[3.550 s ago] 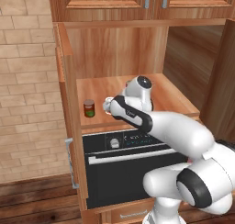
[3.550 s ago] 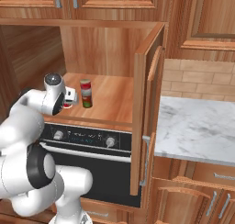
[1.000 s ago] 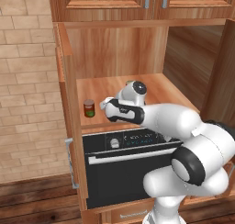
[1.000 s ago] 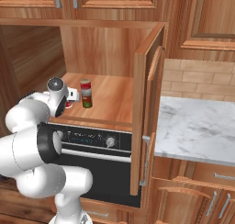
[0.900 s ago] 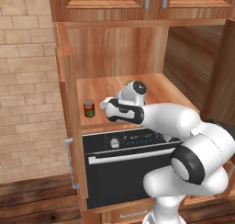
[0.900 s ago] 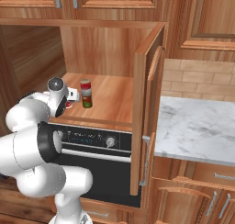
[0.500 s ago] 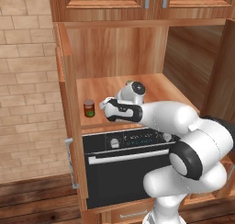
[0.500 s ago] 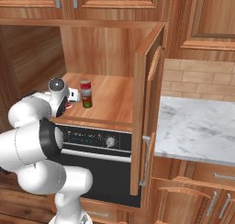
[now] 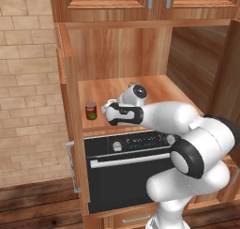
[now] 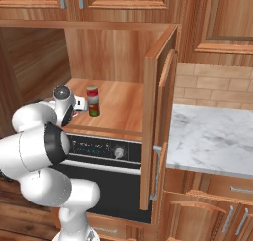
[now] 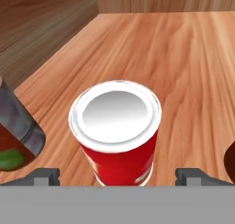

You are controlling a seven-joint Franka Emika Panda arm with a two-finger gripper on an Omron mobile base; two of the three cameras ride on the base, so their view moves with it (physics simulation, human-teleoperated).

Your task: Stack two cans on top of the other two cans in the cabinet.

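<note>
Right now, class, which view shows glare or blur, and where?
Hand view: soft glare on the red can's silver top, and the dark can at left edge looks stretched and blurred. Left base view: evenly lit, dark can sharp.

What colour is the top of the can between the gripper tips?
Silver, above a red side; the can shows best in the hand view.

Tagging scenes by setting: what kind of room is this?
A rendered home kitchen, by the look of it: a wooden cabinet niche above a black built-in oven, a marble countertop beside it, and food cans such as a red can on the shelf.
</note>
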